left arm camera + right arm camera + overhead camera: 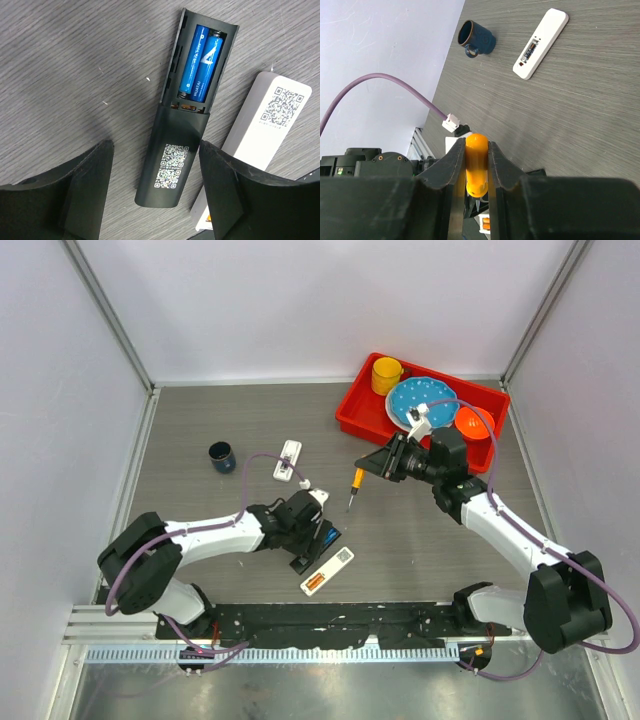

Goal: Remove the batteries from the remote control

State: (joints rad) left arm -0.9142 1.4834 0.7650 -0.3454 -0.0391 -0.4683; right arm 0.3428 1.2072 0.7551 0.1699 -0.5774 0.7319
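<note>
A black remote (170,160) lies back-up with its battery bay uncovered; two bright blue batteries (201,62) sit side by side in it. My left gripper (156,148) is open, its fingers straddling the remote's lower end; it is at the table's front centre in the top view (312,530). My right gripper (368,468) hovers right of centre, shut on the orange handle of a screwdriver (356,480) with its tip pointing down-left. In the right wrist view the handle (477,165) is clamped between the jaws of the right gripper (476,145).
A white remote (327,571) with orange cells showing lies just right of the black one, also seen in the left wrist view (270,115). A second white remote (288,460) and a dark blue cup (221,455) stand farther back left. A red tray (352,420) with dishes is at back right.
</note>
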